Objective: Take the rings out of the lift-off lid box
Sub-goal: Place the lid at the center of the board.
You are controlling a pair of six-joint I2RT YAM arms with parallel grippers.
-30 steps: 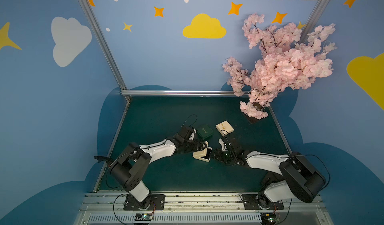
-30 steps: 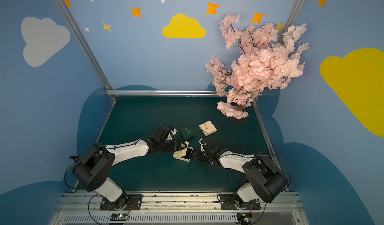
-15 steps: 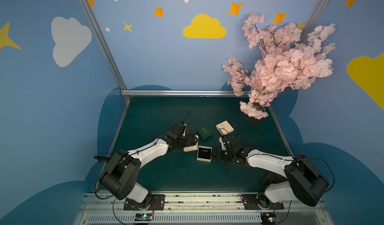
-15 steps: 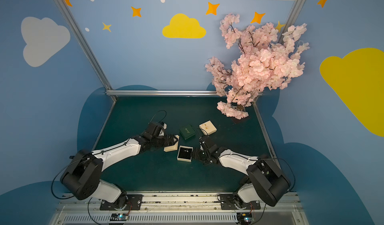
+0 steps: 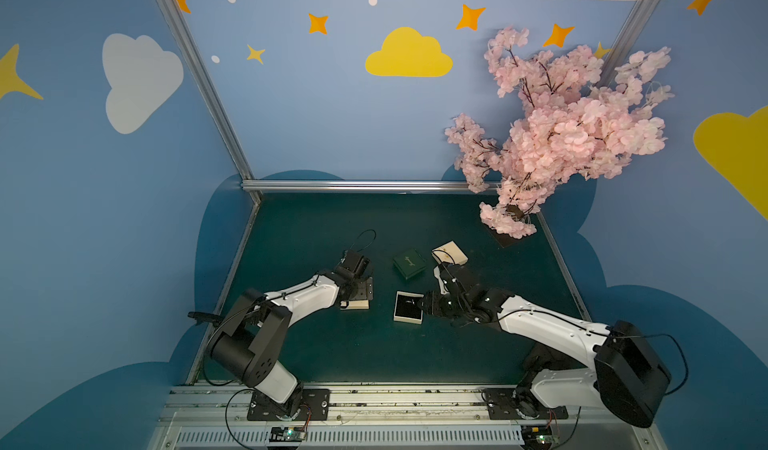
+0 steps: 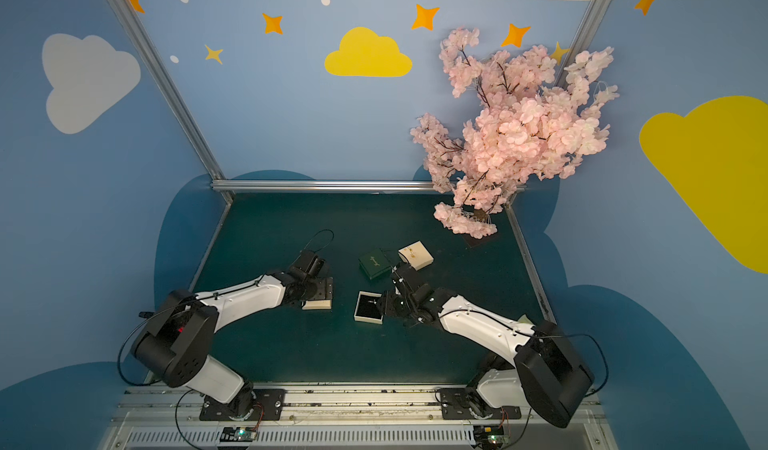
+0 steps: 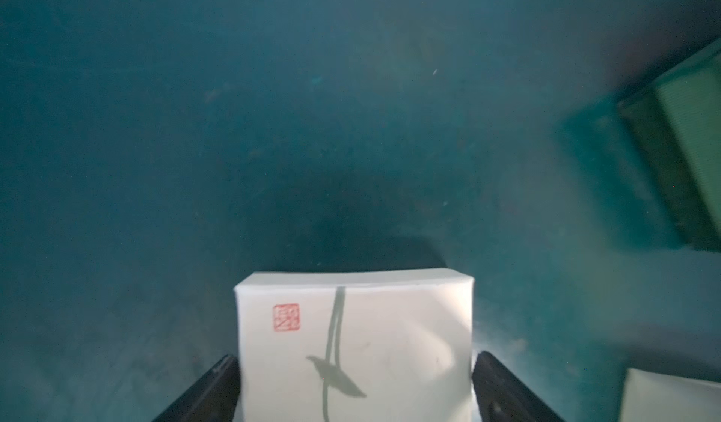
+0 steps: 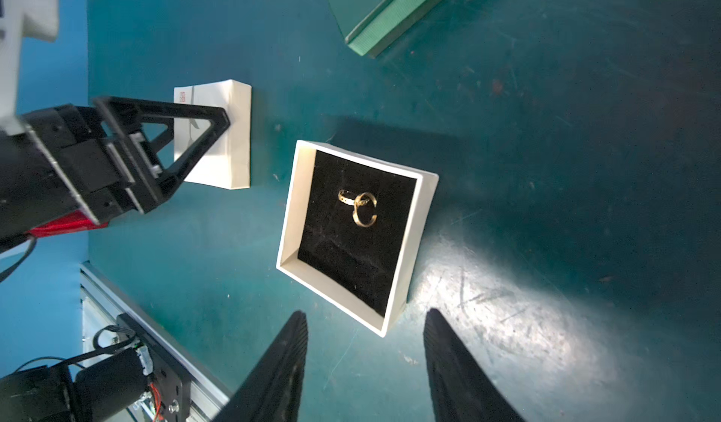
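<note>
**Two rings lie in the open box, and both grippers are empty**

The right gripper (image 8: 364, 314) sits low over the green mat (image 5: 332, 352). Its two black fingers are spread apart and nothing is between them. The near corner of the box (image 8: 425, 213) points into the gap between the tips; whether they touch it cannot be made out. The box is a small white square tray with a black lining, and its top is uncovered.

The rings (image 8: 361, 205) rest near the middle of the black lining. They are two thin metal hoops that look yellowish in the wrist light, and one leans across the other so that they touch.

The left gripper (image 7: 355, 357) has let go. One finger stands on each side of the lid (image 7: 351, 322), with a sliver of gap on one side. The lid is white, with a small red stamp and a thin grey line on top. It lies flat on the mat just beside the box, on the robot's left, and the two do not touch.

Farther from the robot, a green box (image 5: 409, 264) lies closed, with a beige box (image 5: 449, 253) just beside it on the right. A pink blossom tree (image 5: 573, 136) stands in the far right corner.
</note>
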